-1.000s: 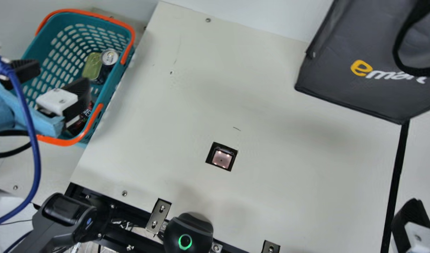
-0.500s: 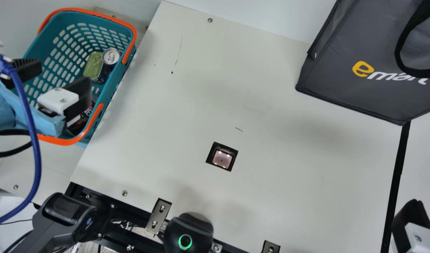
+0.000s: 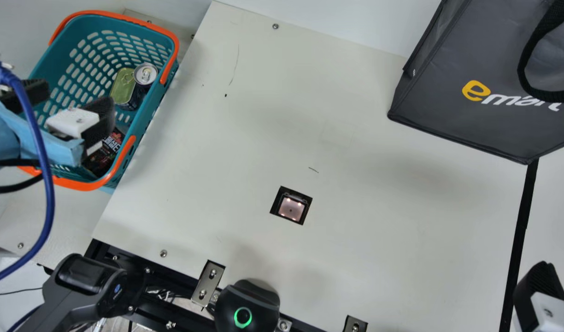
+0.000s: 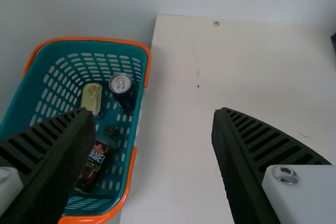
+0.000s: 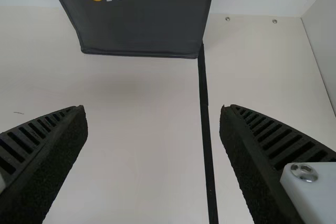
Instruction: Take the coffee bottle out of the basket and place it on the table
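– Hanging over the basket [image 3: 84, 186], main view: my L gripper [image 3: 79, 97], fingers spread!
– Coffee bottle [image 3: 104, 150]?
– Inside, at the lower end; can [image 3: 145, 76] & tin [image 3: 123, 86] up top. My R gripper [image 3: 540, 290]'s at the R edge.
– L wrist?
– Fingers wide apart, coffee bottle in the basket, label showing.
– R wrist?
– Also wide, over the table [image 5: 142, 129], dark bag [image 5: 142, 30] beyond.

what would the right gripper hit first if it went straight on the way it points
Probably the table, short of the bag, though the right gripper's height is hard to judge.
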`<action>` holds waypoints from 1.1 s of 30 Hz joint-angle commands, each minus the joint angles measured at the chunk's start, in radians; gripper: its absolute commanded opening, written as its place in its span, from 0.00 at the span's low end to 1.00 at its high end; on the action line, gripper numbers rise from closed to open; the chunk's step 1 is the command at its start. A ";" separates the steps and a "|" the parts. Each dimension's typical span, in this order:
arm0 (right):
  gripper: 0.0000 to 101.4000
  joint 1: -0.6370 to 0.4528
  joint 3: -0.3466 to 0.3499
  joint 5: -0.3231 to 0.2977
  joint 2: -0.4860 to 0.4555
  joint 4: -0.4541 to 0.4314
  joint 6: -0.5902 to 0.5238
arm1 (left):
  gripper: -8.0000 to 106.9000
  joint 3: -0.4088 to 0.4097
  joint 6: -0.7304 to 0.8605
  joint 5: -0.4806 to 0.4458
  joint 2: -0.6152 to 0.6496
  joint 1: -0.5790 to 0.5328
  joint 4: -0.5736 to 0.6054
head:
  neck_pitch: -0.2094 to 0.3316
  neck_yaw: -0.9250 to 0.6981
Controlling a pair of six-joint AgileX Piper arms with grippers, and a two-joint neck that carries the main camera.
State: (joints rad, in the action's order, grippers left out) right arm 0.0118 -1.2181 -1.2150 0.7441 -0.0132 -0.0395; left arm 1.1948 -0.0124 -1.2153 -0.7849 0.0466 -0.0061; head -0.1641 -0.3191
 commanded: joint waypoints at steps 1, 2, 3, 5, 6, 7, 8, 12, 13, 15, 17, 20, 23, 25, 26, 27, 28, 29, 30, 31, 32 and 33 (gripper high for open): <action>0.90 0.000 0.000 0.000 0.000 0.000 0.000 | 0.85 0.000 0.000 0.006 -0.006 0.028 -0.002 | 0.026 -0.002; 0.90 0.000 0.000 0.000 0.000 0.000 0.000 | 0.85 -0.001 0.002 0.011 -0.011 0.042 -0.003 | 0.026 -0.002; 0.90 0.000 0.000 0.000 0.000 0.000 0.000 | 0.85 -0.001 0.005 0.016 -0.016 0.057 -0.004 | 0.026 -0.002; 0.90 0.000 0.000 0.000 0.000 0.000 0.000 | 0.85 -0.003 0.015 0.027 -0.026 0.091 -0.002 | 0.026 -0.002; 0.90 0.000 0.000 0.000 0.000 0.000 0.000 | 0.85 -0.004 0.021 0.034 -0.032 0.109 0.001 | 0.026 -0.002; 0.90 0.000 0.000 0.000 0.000 0.000 0.000 | 0.85 -0.004 0.025 0.040 -0.037 0.125 0.002 | 0.026 -0.002; 0.90 0.000 0.000 0.000 0.000 0.000 0.000 | 0.85 -0.004 0.033 0.047 -0.043 0.147 0.007 | 0.026 -0.002; 0.90 0.000 0.000 0.000 0.000 0.000 0.000 | 0.85 -0.004 0.056 0.076 -0.068 0.221 0.023 | 0.026 -0.002; 0.90 0.000 0.000 0.000 0.000 0.000 0.000 | 0.85 -0.003 0.062 0.083 -0.074 0.239 0.027 | 0.026 -0.002; 0.90 0.000 0.000 0.000 0.000 0.000 0.000 | 0.85 -0.003 0.074 0.096 -0.087 0.275 0.038 | 0.026 -0.002; 0.90 0.000 0.000 0.000 0.000 0.000 0.000 | 0.85 -0.001 0.087 0.107 -0.099 0.307 0.048 | 0.026 -0.002; 0.90 0.000 0.000 0.000 0.000 0.000 0.000 | 0.85 0.003 0.105 0.118 -0.118 0.349 0.065 | 0.026 -0.002; 0.90 0.000 0.000 0.000 0.000 0.000 0.000 | 0.85 0.008 0.123 0.127 -0.135 0.386 0.080 | 0.026 -0.002; 0.90 0.000 0.000 0.000 0.000 0.000 0.000 | 0.85 0.011 0.135 0.132 -0.147 0.409 0.090 | 0.026 -0.002; 0.90 0.000 0.000 0.000 0.000 0.000 0.000 | 0.85 0.013 0.139 0.134 -0.153 0.418 0.093 | 0.026 -0.002; 0.90 0.000 0.000 0.000 0.000 0.000 0.000 | 0.85 0.015 0.145 0.136 -0.158 0.429 0.097 | 0.026 -0.002; 0.90 0.000 0.000 0.000 0.000 0.000 0.000 | 0.85 0.016 0.149 0.138 -0.164 0.437 0.100 | 0.026 -0.002; 0.90 0.000 0.000 0.000 0.000 0.000 0.000 | 0.85 0.018 0.153 0.140 -0.170 0.445 0.102 | 0.026 -0.002; 0.90 0.000 0.000 0.000 0.000 0.000 0.000 | 0.85 0.020 0.156 0.142 -0.175 0.453 0.104 | 0.026 -0.002; 0.90 0.000 0.000 0.000 0.000 0.000 0.000 | 0.85 0.021 0.158 0.145 -0.181 0.459 0.104 | 0.026 -0.002; 0.90 0.000 0.000 0.000 0.000 0.000 0.000 | 0.85 0.023 0.160 0.147 -0.186 0.464 0.105 | 0.026 -0.002; 0.90 0.000 0.000 0.000 0.000 0.000 0.000 | 0.85 0.024 0.160 0.150 -0.191 0.468 0.105 | 0.026 -0.002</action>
State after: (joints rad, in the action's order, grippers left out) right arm 0.0118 -1.2181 -1.2150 0.7441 -0.0132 -0.0395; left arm 1.2180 0.1459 -1.0658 -0.9734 0.5111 0.0974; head -0.1641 -0.3191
